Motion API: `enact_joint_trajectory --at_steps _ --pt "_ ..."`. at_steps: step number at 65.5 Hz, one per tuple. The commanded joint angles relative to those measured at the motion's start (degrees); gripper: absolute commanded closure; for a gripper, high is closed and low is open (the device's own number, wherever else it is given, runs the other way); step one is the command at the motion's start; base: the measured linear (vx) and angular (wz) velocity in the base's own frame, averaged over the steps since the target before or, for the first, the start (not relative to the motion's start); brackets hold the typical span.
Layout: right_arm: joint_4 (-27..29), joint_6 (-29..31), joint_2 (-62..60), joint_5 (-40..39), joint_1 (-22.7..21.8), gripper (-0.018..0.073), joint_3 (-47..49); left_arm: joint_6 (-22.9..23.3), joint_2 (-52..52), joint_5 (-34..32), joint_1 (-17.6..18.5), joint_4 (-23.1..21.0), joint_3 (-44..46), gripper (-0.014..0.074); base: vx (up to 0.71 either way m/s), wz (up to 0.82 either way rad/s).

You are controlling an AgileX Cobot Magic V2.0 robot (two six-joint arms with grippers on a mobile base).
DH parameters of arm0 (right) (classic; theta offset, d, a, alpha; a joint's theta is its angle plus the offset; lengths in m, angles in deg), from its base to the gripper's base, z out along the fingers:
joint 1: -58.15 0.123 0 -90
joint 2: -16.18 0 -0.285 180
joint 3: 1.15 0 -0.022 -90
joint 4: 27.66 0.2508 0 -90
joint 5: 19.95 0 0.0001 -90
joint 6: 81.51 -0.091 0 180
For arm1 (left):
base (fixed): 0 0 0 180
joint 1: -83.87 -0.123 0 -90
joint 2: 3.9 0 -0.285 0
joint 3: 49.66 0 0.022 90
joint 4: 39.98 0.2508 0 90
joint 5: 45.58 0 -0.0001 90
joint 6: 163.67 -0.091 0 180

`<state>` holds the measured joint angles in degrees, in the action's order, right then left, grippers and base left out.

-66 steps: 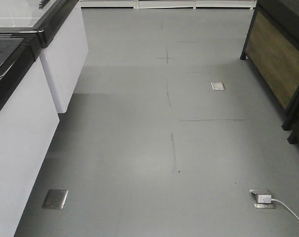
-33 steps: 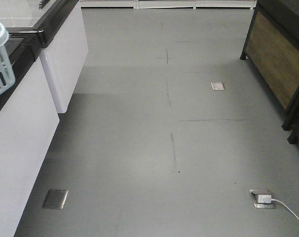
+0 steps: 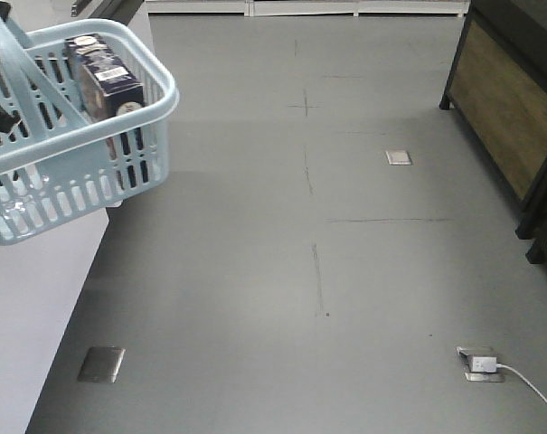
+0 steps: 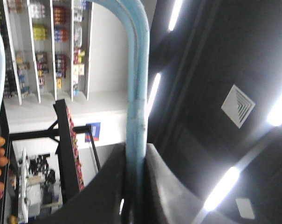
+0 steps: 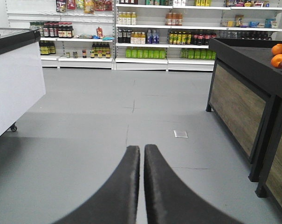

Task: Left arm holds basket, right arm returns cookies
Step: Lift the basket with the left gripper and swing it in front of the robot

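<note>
Left wrist-mounted view is filled by the left gripper (image 4: 137, 156), whose jaws are clenched on one pale blue handle (image 4: 137, 70) of the basket (image 3: 92, 176). The basket is carried clear of the floor and slightly tilted. Only that one raised handle can be made out; a second cannot be confirmed.

Inside the basket, against its right-hand wall, the cookie box (image 3: 117, 83) is stood on end, its white label turned up. It is the only box seen in the basket; its lettering is too small to be read.

The cookie box is judged to be light and stiff, but easily dented at the corners. It would best be taken across its broad faces at the upper end, which stands above the basket's rim. Some swing of the basket on its handle is to be expected.

The right gripper (image 5: 141, 150) is pressed closed with nothing held, and the basket is not shown in its view.

Below and to the right of the basket, three floor plates (image 3: 399, 157) are counted, one with a white cable (image 3: 526, 384). Far beyond the basket, several oranges (image 5: 278, 49) and stocked shelves (image 5: 145, 28) are seen.
</note>
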<state>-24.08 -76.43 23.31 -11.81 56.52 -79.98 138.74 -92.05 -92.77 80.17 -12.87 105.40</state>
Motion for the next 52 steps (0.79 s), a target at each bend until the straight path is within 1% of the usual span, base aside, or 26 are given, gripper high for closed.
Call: enact_joint_trajectory --at_steps 1,11,17,26,35,47,52 --pt "-0.22 0.48 -0.7 -4.33 -0.04 0.0562 -0.96 0.44 1.85 -8.09 3.76 -1.06 2.36 0.0601 0.0 0.0" --pt "-0.22 0.48 -0.7 -4.33 -0.04 0.0562 -0.96 0.39 1.85 -8.96 9.11 -0.88 2.36 0.0601 0.0 0.0" --pt "-0.22 0.48 -0.7 -4.33 -0.04 0.0562 -0.96 0.45 1.85 -8.41 12.25 0.15 2.36 0.0601 0.0 0.0" --pt "-0.22 0.48 -0.7 -4.33 -0.04 0.0562 -0.96 0.45 1.85 -8.36 16.46 -0.44 0.54 0.0601 0.0 0.0" --pt "-0.22 0.48 -0.7 -4.33 -0.04 0.0562 -0.96 0.16 1.85 -9.27 20.72 -3.22 -2.96 0.06 0.0 0.0" --pt "-0.22 0.48 -0.7 -4.33 -0.04 0.0562 -0.96 -1.77 1.91 -13.22 26.19 -5.86 -7.58 0.06 0.0 0.0" --pt "-0.22 0.48 -0.7 -4.33 -0.04 0.0562 -0.96 -2.29 1.91 -15.0 27.76 -7.05 -9.34 0.06 0.0 0.0"
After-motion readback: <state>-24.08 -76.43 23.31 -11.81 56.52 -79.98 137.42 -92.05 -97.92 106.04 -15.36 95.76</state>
